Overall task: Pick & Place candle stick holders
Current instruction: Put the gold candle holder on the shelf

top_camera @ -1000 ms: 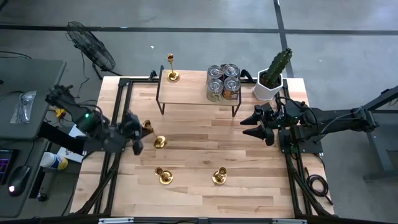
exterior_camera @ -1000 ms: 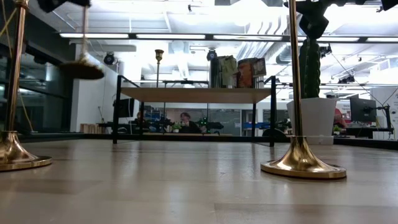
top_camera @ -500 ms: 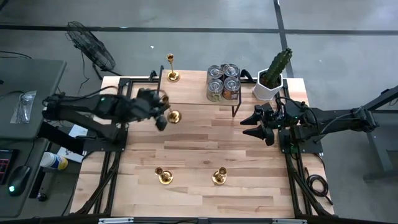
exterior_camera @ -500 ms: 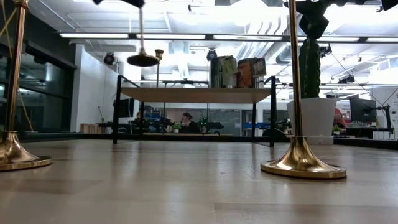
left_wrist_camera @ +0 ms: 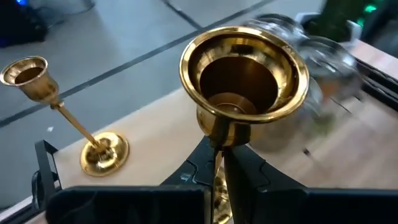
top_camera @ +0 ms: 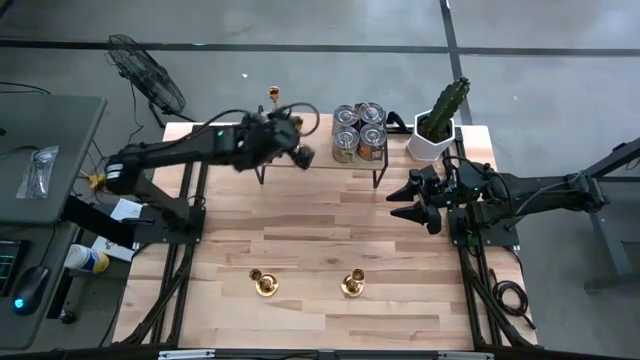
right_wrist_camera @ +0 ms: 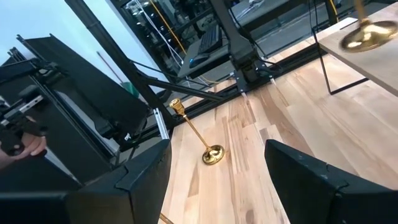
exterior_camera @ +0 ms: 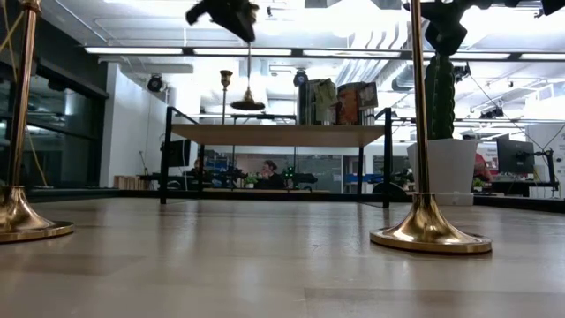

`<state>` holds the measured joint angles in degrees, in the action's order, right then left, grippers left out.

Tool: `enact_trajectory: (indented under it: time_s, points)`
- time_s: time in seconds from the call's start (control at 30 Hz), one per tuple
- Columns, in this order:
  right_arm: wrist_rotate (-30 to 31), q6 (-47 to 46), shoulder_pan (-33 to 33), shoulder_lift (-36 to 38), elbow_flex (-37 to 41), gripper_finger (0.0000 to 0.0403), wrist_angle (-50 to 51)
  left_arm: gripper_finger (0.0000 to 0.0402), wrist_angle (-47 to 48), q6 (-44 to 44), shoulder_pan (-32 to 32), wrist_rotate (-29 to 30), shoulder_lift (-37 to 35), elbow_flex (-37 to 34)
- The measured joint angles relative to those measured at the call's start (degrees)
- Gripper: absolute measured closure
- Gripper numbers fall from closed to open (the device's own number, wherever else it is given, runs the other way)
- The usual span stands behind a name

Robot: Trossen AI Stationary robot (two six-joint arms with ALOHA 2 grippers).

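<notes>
The left gripper (top_camera: 290, 140) has carried a candle stick holder (exterior_camera: 248, 99) from the table's left side up over the raised shelf (top_camera: 320, 155).
Its fingers pinch the thin stem; the right gripper (top_camera: 410, 200) waits spread open. Four tin cans (top_camera: 359, 131) stand on the shelf.

A light wooden table (top_camera: 320, 250) carries a small raised shelf (top_camera: 320, 155) on thin black legs at its twelve o'clock edge. Directly on the tabletop stand two brass candle stick holders, one (top_camera: 264, 282) at about seven o'clock and one (top_camera: 352, 284) at about five o'clock. On the shelf rest a third holder (top_camera: 273, 96) and, beside it, four tin cans (top_camera: 359, 130). A white-potted cactus (top_camera: 440, 122) stands at one o'clock.
</notes>
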<state>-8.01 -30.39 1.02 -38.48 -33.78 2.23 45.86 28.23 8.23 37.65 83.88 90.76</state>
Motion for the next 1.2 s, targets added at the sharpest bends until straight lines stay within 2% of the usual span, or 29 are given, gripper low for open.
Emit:
enact_trajectory:
  time_s: [0.23,0.5,0.9,1.2]
  points:
    - [-0.04,0.00,0.02,0.00,0.00,0.0151,0.70,0.0390,0.18,2.21,6.53,0.02,8.16,7.53]
    - [-1.75,-0.02,0.02,0.00,0.00,0.0151,0.93,0.0390,-1.83,4.45,10.85,0.28,13.46,10.24]
    - [-4.22,-0.02,0.02,0.00,0.00,0.0151,0.97,0.0390,-3.37,8.08,14.68,3.66,14.75,10.25]
    - [-4.24,0.07,0.02,0.00,0.00,0.0151,0.99,0.0390,-4.13,8.31,17.08,1.65,15.47,10.27]
